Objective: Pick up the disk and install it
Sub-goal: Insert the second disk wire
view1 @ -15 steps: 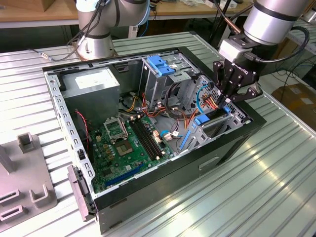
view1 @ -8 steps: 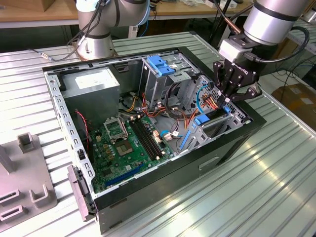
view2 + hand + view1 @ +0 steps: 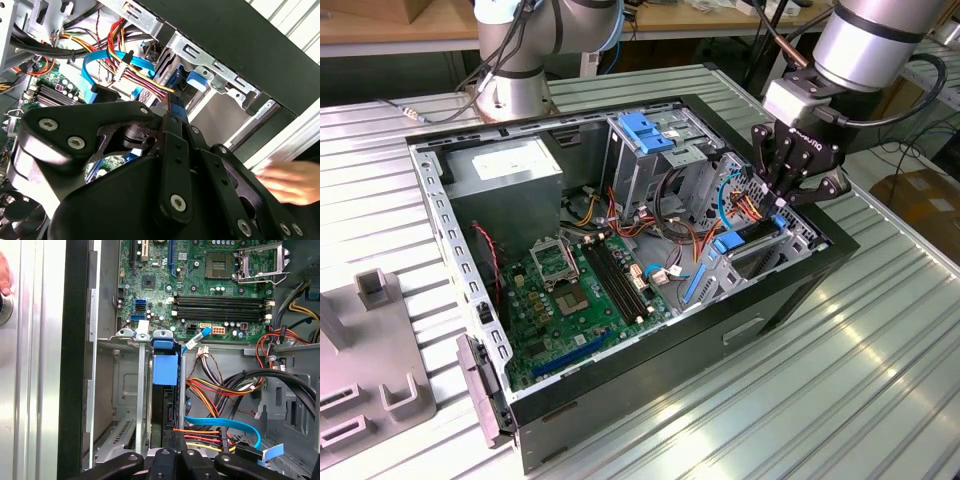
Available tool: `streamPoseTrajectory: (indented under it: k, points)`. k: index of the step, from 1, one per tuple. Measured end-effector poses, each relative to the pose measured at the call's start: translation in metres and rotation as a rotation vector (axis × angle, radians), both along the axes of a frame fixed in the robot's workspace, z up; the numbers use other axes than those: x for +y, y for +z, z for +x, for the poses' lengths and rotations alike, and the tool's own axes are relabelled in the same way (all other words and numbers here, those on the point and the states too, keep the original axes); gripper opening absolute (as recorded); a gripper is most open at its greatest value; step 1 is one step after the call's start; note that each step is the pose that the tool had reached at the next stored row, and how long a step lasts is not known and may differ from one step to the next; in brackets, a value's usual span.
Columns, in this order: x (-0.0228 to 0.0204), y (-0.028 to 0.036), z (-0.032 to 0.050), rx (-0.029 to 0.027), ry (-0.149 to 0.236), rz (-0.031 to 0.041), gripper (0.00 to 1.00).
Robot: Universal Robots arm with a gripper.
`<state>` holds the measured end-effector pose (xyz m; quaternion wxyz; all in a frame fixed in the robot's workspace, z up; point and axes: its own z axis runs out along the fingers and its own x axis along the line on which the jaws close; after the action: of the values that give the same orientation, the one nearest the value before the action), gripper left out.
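Your black metal gripper [image 3: 788, 200] is shut just above the flat blue-framed disk [image 3: 165, 371], upright in the ribbed grey steel bay [image 3: 127, 390].

No lettering can be read on the motherboard [image 3: 210, 285] or on the power supply sticker [image 3: 505, 160].

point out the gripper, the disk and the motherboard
gripper [image 3: 782, 208], exterior view, midway between its fingertips, over the drive cage.
disk [image 3: 165, 369], first wrist view, on its blue carrier standing in the cage slot.
motherboard [image 3: 565, 295], exterior view, on the green board beside the memory slots.
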<state>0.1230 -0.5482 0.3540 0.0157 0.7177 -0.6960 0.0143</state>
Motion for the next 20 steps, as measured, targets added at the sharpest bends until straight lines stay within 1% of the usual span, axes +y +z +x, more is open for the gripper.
streamPoseTrajectory:
  k: [4, 6, 8, 9, 11, 14, 15, 17, 19, 20]
  points:
    - [0.0001, 0.0001, 0.0, 0.0001, 0.0, 0.0, 0.1]
    - [0.0, 0.0018, -0.0001, 0.0015, 0.0, -0.0002, 0.1]
    - [0.0, 0.0069, 0.0, 0.0032, 0.0, 0.0, 0.1]
    - [0.0005, 0.0111, 0.0, 0.0037, 0.0, -0.0001, 0.1]
    - [0.0032, 0.0139, 0.0, 0.0039, 0.0, 0.0003, 0.1]
    - [0.0105, 0.0157, 0.0, 0.0041, 0.0, -0.0001, 0.1]
    - [0.0115, 0.0176, 0.0, 0.0044, 0.0, -0.0003, 0.1]
    - [0.0141, 0.0233, 0.0, 0.0048, 0.0, 0.0, 0.1]
    - [0.0176, 0.032, 0.0, 0.0048, 0.0, 0.0, 0.1]
    - [0.0203, 0.035, 0.0, 0.0049, 0.0, 0.0003, 0.1]
